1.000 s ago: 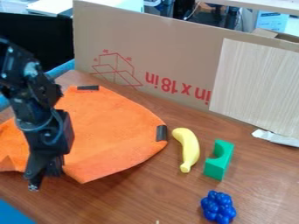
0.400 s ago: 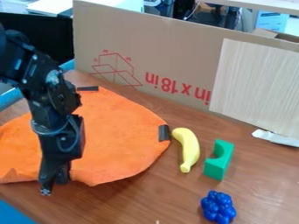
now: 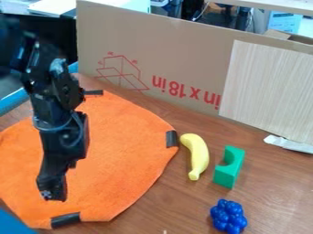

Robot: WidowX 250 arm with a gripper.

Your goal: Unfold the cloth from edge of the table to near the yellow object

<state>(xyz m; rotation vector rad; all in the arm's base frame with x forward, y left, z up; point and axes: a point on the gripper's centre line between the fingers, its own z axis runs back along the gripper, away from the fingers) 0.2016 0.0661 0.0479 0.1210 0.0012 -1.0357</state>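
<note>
Cloth [image 3: 125, 160], a soft orange sheet with rounded sides, lies spread on the brown wood-grain table [image 3: 159, 219], a dark near strip [image 3: 65, 220] along its near edge. That fold looks opened out, so the unfolding seems all but done, and what is left is probably to come away cleanly. The black two-finger gripper [image 3: 52, 195] hangs over the near left part of the cloth; I cannot tell whether it is clenched or released, though no bunched fabric shows at it. Best to make sure nothing is caught, then lift straight up before going sideways, since a low sweep could drag the near edge back over. Farther in, the dark right strip [image 3: 172, 139] sits just beside the curved yellow toy banana [image 3: 196, 156], as the task wants; any further tug that way should be slight, or the cloth may nudge the banana.

As to what is hard to make out, the cloth's left side runs out of view, and its near left rim meets a blue patch [image 3: 11, 224] too cut off to name. The arm [image 3: 58, 103] covers a swath of orange behind the gripper, so a small crease there could go unseen. At the far end, the arm also covers part of the dark far strip [image 3: 94, 92].
</note>
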